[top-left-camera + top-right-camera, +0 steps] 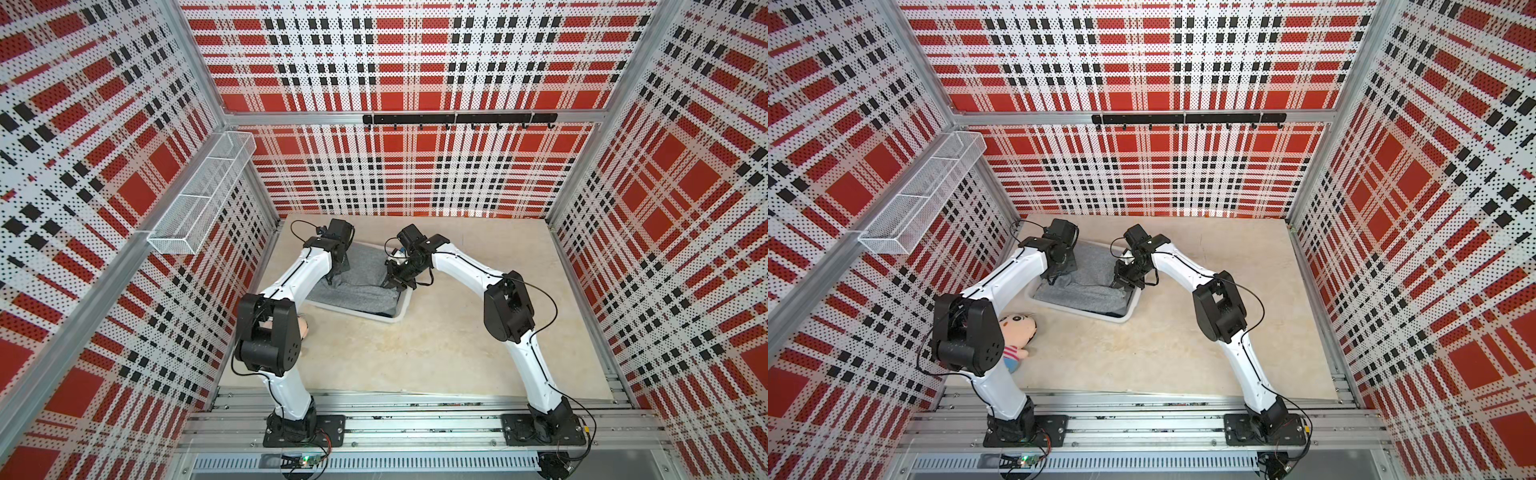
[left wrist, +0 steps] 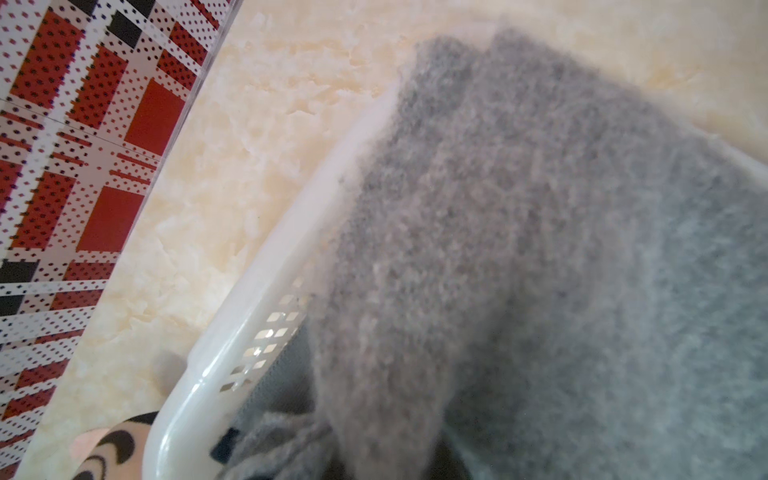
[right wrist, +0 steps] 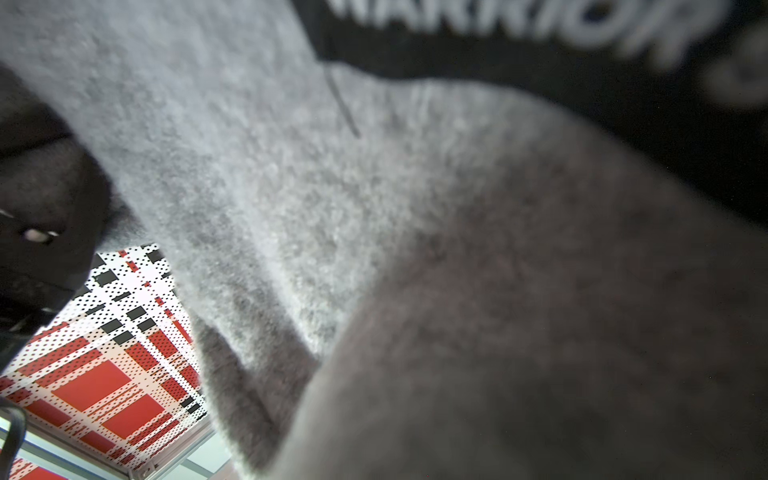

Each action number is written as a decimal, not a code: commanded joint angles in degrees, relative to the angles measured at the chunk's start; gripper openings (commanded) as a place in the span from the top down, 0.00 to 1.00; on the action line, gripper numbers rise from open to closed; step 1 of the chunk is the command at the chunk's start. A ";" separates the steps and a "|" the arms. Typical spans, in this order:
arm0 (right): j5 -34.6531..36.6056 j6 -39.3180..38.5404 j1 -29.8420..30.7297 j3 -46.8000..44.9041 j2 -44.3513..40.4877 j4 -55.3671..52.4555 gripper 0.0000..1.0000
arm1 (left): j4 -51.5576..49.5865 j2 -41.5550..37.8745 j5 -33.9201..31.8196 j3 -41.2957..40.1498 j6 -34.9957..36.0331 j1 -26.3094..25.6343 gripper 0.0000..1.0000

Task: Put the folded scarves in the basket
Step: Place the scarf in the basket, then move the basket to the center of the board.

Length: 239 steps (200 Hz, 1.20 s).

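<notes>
Grey folded scarf [image 1: 353,286] [image 1: 1088,286] lies inside the white lattice basket [image 1: 399,309] [image 1: 1133,305], just below ctr of frame in both top views, on the beige counter [image 1: 457,332]. Both arms reach in from the lower edge & meet over the basket. R claw [image 1: 388,282] is closed on the scarf's right-hand edge, nr the basket's right rim. In the R wrist view the scarf [image 3: 291,187] bunches up against the lens, w/ a black patch [image 3: 540,41] bearing blurred white letters. L claw [image 1: 331,280] sits low on the scarf's left side. Whether its jaws are apart or closed can't be told: the L wrist view shows only the scarf [image 2: 540,249] heaped against the basket [image 2: 249,291] rim. A stuffed doll [image 1: 1017,332] lies on the counter nr the basket's lower-left corner, partly behind the L arm's elbow. A white wire shelf [image 1: 199,195] hangs on the plaid wall, upper left. A black hook rail [image 1: 457,119] runs along the back wall.
</notes>
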 commanded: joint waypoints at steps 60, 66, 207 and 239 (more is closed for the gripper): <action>5.68 -1.95 -1.47 -1.86 -5.10 -7.14 0.31 | 1.39 -2.26 -5.08 -2.82 1.99 4.63 0.51; 6.05 -1.99 -1.69 -2.37 -5.61 -7.25 0.28 | 1.31 -2.39 -5.08 -3.02 2.16 4.99 0.53; 15.56 -4.40 -9.85 -16.99 -14.35 -6.97 0.64 | 3.07 -10.25 8.48 2.02 -7.35 1.57 0.41; 17.69 -10.46 -14.47 -19.92 -17.20 -9.36 0.62 | 3.24 -9.47 10.09 4.28 -8.22 1.38 0.42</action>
